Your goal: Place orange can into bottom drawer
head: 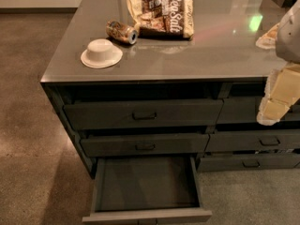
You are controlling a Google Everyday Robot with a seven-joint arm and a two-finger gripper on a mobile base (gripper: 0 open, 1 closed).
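The orange can (121,32) lies on its side on the grey countertop (211,46), at the back left, between the white bowl and the snack bag. The bottom drawer (147,216) of the left stack is pulled wide open, and its dark inside is bare. My gripper (273,108), cream-coloured, hangs at the right edge of the view, well above the height of the countertop. It is far to the right of the can and holds nothing that I can see.
A white bowl (101,53) sits upside down near the counter's front left corner. A brown-and-cream snack bag (161,17) lies behind the can. The two upper left drawers (143,115) are closed, as are the right-stack drawers (253,140). Concrete floor surrounds the cabinet.
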